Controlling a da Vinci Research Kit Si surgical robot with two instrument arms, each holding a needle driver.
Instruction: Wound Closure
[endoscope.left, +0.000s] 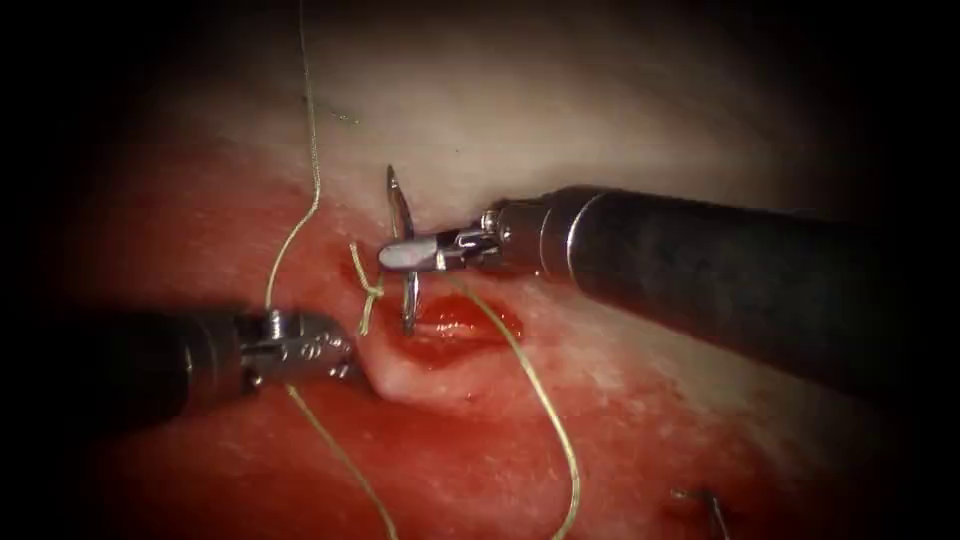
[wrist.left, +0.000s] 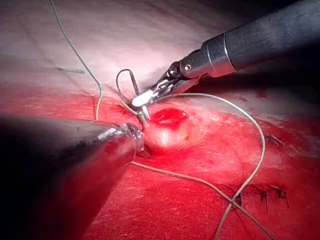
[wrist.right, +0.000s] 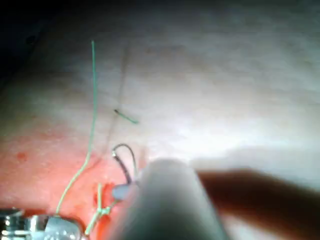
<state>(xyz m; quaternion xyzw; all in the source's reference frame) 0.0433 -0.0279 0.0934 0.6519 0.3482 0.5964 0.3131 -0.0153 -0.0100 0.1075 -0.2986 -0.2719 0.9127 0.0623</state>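
Observation:
The cut (endoscope.left: 460, 320) lies open and red in the tissue (endoscope.left: 600, 130). My right tool (endoscope.left: 395, 256) is shut on the curved needle (endoscope.left: 398, 200) about mid-curve, just left of the cut. The needle stands upright with its lower end down at the cut's left lip; I cannot tell if it is in the tissue. In the left wrist view the needle (wrist.left: 122, 75) arcs above the right tool's jaws (wrist.left: 142, 99). My left tool (endoscope.left: 345, 362) is shut on the raised tissue edge left of the cut. Thread (endoscope.left: 310, 150) runs from a knot (endoscope.left: 370, 292) and loops across the tissue.
A second run of thread (endoscope.left: 545, 410) curves away below the cut toward the front. Earlier dark stitches (endoscope.left: 710, 500) sit at the lower right. A short cut piece of thread (endoscope.left: 345, 117) lies on the pale tissue behind. Red fluid covers the tissue around the cut.

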